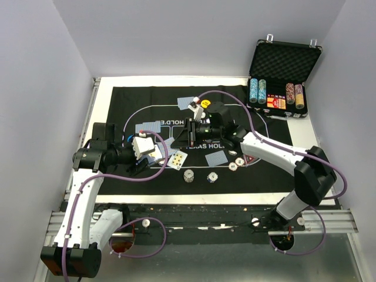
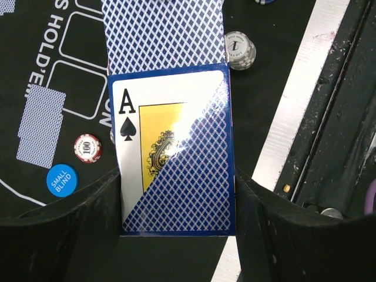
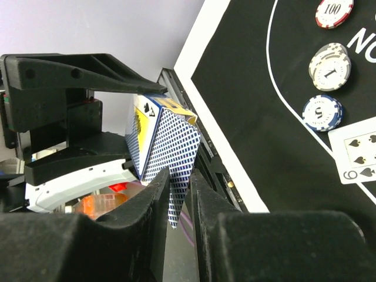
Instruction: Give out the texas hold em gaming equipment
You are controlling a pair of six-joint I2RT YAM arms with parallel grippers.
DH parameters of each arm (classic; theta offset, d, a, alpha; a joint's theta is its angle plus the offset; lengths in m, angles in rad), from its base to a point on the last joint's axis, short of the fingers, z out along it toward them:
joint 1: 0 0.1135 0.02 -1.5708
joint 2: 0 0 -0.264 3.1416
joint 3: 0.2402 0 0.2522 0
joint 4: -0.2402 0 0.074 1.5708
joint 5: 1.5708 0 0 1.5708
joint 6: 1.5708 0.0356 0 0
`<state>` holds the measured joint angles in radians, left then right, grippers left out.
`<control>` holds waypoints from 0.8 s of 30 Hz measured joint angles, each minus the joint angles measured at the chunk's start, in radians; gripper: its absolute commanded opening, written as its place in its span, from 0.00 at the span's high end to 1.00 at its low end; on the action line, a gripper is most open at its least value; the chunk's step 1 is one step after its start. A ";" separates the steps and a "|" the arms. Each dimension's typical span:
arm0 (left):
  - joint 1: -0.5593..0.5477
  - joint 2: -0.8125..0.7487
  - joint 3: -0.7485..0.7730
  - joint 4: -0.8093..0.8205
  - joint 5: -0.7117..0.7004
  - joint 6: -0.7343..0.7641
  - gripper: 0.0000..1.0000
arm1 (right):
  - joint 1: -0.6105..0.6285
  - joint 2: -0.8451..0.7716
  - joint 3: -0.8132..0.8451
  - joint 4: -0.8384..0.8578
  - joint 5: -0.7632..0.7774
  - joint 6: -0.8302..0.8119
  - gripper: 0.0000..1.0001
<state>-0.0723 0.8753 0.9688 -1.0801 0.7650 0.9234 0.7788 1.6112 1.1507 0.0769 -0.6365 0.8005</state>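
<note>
The deck box sits clamped in the left gripper above the felt mat's near-left part, with a blue-backed card protruding. The right gripper has its jaws nearly together around that card's edge; they do not pinch it yet. It should catch one card only, then draw straight out along the box.

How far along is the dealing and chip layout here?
Done: face-down cards, chip stacks and the small blind button lie on the mat. In hand: the left gripper holds the deck box while the right gripper closes on a card sticking out of it. Remaining: dealing that card; more chips sit in the open case.
</note>
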 measured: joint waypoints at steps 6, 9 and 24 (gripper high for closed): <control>0.000 0.000 0.006 0.001 0.001 0.000 0.53 | -0.014 -0.054 -0.041 0.000 0.007 0.008 0.76; 0.000 0.000 0.006 0.000 0.000 0.000 0.53 | -0.026 -0.074 -0.064 -0.003 0.007 0.012 0.78; 0.000 0.002 0.006 0.000 0.000 0.000 0.53 | -0.074 -0.121 -0.118 0.005 -0.002 0.064 0.92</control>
<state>-0.0723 0.8772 0.9752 -1.0798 0.7654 0.9234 0.7044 1.4899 1.0325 0.0822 -0.6384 0.8650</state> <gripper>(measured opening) 0.715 0.092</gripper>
